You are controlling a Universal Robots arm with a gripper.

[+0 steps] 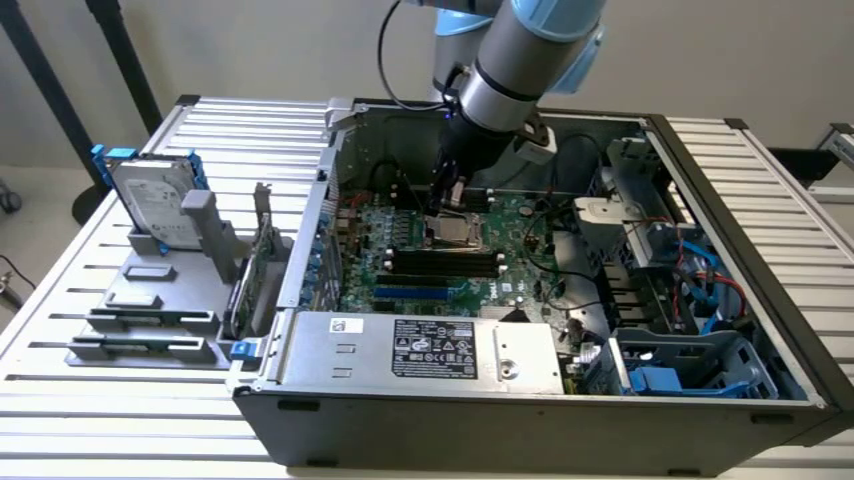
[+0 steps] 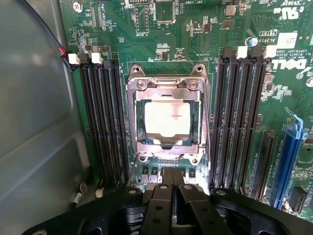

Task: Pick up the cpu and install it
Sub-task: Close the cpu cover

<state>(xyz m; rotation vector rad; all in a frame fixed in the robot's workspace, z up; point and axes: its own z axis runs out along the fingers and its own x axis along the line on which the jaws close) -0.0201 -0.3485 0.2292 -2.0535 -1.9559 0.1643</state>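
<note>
Nearly done: small silver square cpu (image 2: 167,119) lying flat in grey metal socket frame (image 2: 166,84), exterior view's centre; black gripper (image 2: 172,177) pressed together, empty.

The cpu (image 2: 167,119) has a shiny silver top, its socket frame (image 2: 138,98) is bare silver metal, the motherboard (image 2: 195,39) is green, the memory slots (image 2: 102,122) are black and one expansion slot (image 2: 286,161) is blue. The tool (image 2: 172,177) is black; the arm (image 1: 527,60) is silver-grey with light blue caps. The hard drive (image 1: 150,195) is silver with blue rails, the tray (image 1: 147,345) dull grey, and the bench (image 1: 107,420) white with a slatted pattern.
</note>
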